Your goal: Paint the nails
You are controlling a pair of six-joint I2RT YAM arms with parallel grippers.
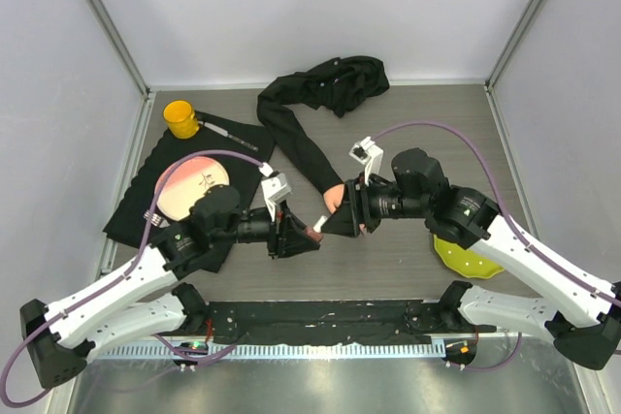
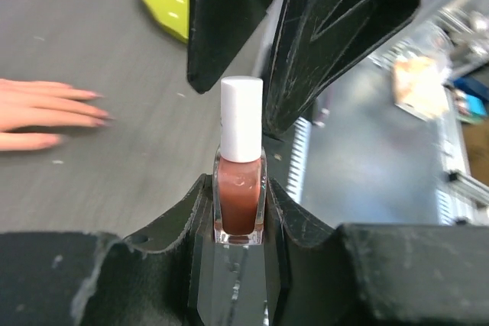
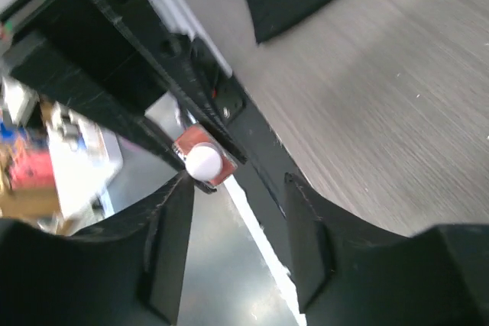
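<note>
My left gripper (image 1: 303,236) is shut on a small polish bottle (image 2: 240,202) of brown-red polish with a white cap (image 2: 241,118), held tilted well over above the table. My right gripper (image 1: 330,224) faces it with jaws open. The cap (image 3: 202,160) sits just ahead of the tip of one of its fingers (image 3: 170,240), ungripped. The pale mannequin hand (image 2: 42,112) lies flat on the table, its pinkish nails (image 2: 97,95) showing in the left wrist view. From above the hand (image 1: 334,199) is mostly hidden by the right gripper. Its black sleeve (image 1: 296,138) trails to the back.
A black mat (image 1: 243,143) at the left holds a yellow cup (image 1: 180,117), a peach round plate (image 1: 189,186) and a pen-like tool (image 1: 229,130). A yellow-green dish (image 1: 464,256) lies under the right arm. Walls enclose the table.
</note>
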